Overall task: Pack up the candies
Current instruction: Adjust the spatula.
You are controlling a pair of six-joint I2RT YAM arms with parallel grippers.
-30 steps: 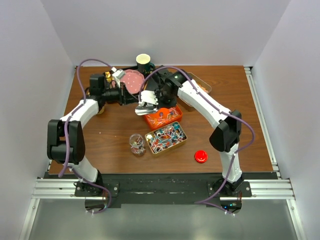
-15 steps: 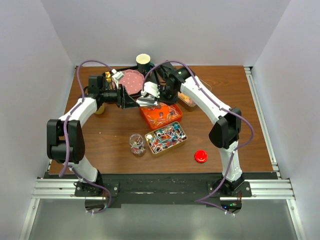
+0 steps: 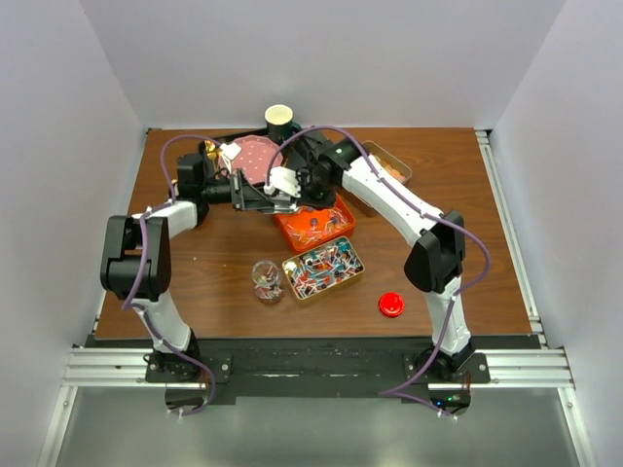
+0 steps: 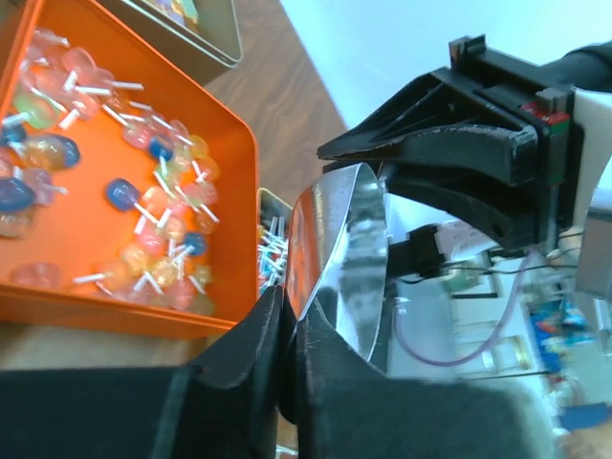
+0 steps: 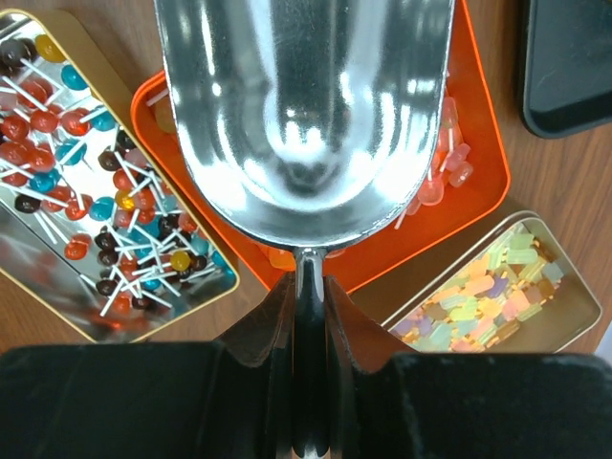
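Wrapped candies (image 4: 124,201) on white sticks lie in an orange tray (image 3: 336,229), also in the right wrist view (image 5: 478,182). My right gripper (image 5: 308,306) is shut on the handle of an empty metal scoop (image 5: 306,115), held above the tray's far left edge (image 3: 282,183). My left gripper (image 4: 287,306) is shut, its fingertips pinching the scoop's front rim (image 4: 344,258). The two grippers meet at the scoop in the top view, left gripper (image 3: 265,197) and right gripper (image 3: 302,183).
A gold tin of red, blue and dark lollipops (image 3: 323,269) lies in front of the orange tray. A clear jar (image 3: 265,280) stands left of it and a round red lid (image 3: 391,305) to its right. A tin of pastel candies (image 5: 488,287) and a black tray (image 5: 569,67) are behind.
My right gripper has kept the scoop over the orange tray. My left gripper has stayed shut at the scoop's rim.
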